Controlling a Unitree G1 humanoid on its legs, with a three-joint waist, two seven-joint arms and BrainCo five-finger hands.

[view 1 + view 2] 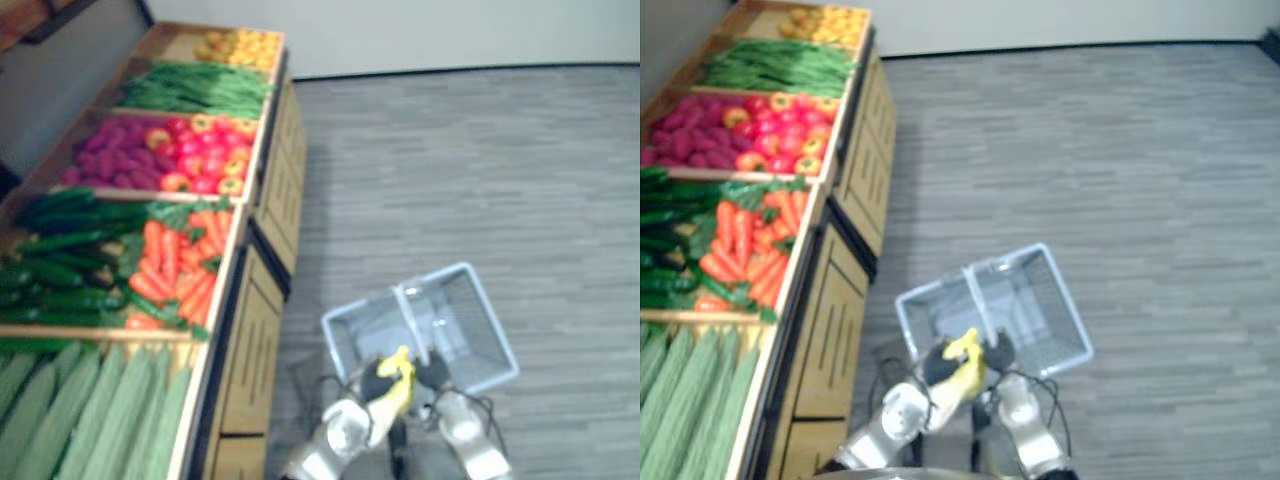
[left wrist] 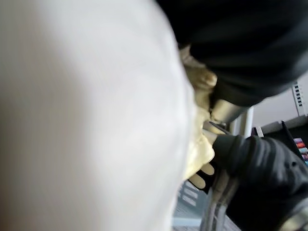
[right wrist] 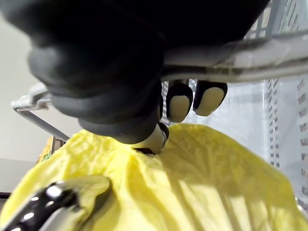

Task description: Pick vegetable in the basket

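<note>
Two hands meet at the basket's near rim. The left robot hand (image 1: 374,383) apparently grips a yellow vegetable (image 1: 401,384), which sits between the hands. The right robot hand (image 1: 433,375) curls round the handle (image 3: 236,54) of the pale blue basket (image 1: 487,308). A produce shelf (image 1: 262,190) stands to the left.

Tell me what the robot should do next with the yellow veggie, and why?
Probably ease the left hand forward over the basket and let go. The yellow vegetable in it hangs at the basket's near rim, not yet inside, and the right hand is curled round the handle, holding the basket ready.
</note>
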